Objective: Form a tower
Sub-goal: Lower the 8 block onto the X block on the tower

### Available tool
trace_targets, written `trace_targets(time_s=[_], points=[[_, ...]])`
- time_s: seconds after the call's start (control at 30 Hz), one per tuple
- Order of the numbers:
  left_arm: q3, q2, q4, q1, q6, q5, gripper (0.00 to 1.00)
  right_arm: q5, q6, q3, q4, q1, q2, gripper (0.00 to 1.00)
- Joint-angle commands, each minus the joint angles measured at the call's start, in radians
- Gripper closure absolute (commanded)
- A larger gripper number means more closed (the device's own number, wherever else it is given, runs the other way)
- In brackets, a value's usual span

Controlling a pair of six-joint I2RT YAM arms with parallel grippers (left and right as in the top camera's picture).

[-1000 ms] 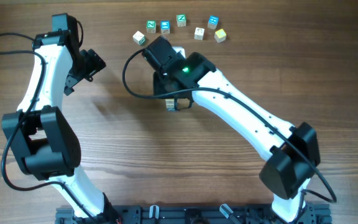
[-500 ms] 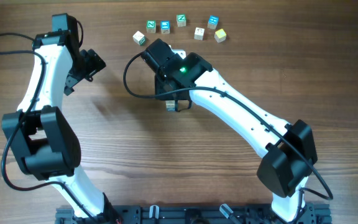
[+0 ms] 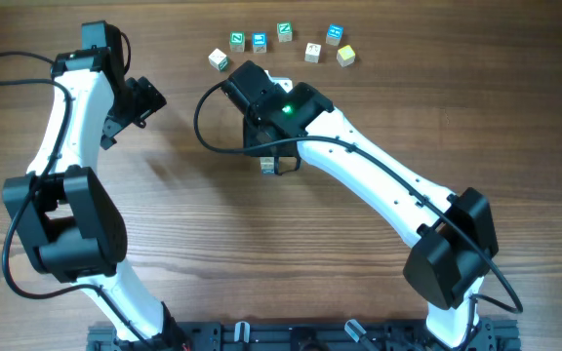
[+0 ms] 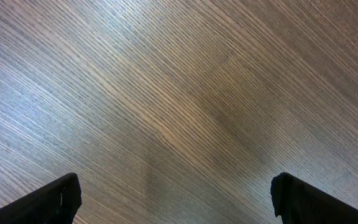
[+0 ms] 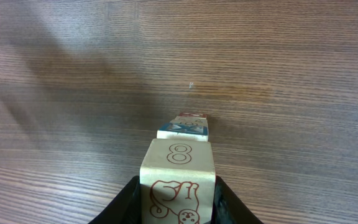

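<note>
My right gripper [image 5: 178, 200] is shut on a pale wooden cube [image 5: 179, 163] marked with a red 8 and a red monkey drawing. Just beyond and below this cube the tower [image 5: 184, 127] peeks out, showing a blue-trimmed face and a red-marked edge. I cannot tell whether the held cube touches it. In the overhead view the right arm covers most of the tower [image 3: 268, 164], and the right gripper [image 3: 274, 161] sits over it. My left gripper [image 3: 141, 103] stands open at the far left over bare wood, with the left gripper [image 4: 176, 202] holding nothing.
Several loose letter cubes lie in a row at the back of the table, from a white one [image 3: 220, 60] past green [image 3: 285, 31] and blue ones [image 3: 335, 35] to a yellow one [image 3: 345, 56]. The right arm's cable [image 3: 203, 122] loops left of the tower.
The right arm's elbow has shifted slightly left while its gripper stays over the tower with the cube. The left arm has not moved.
</note>
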Motion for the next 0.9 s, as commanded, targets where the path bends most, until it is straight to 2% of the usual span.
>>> trace_targets(time_s=[0.0,0.23,0.5,0.87], points=[[0.016,-0.029,0.000,0.001,0.001,-0.013,0.00,0.021,0.020,0.005,0.005,0.008,0.014,0.72],[0.016,-0.029,0.000,0.001,0.001,-0.013,0.00,0.021,0.020,0.005,0.005,0.008,0.014,0.71],[0.016,-0.029,0.000,0.001,0.001,-0.013,0.00,0.021,0.018,0.005,0.010,0.008,0.014,0.62],[0.016,-0.029,0.000,0.001,0.001,-0.013,0.00,0.021,0.018,0.005,0.021,0.008,0.014,0.62]])
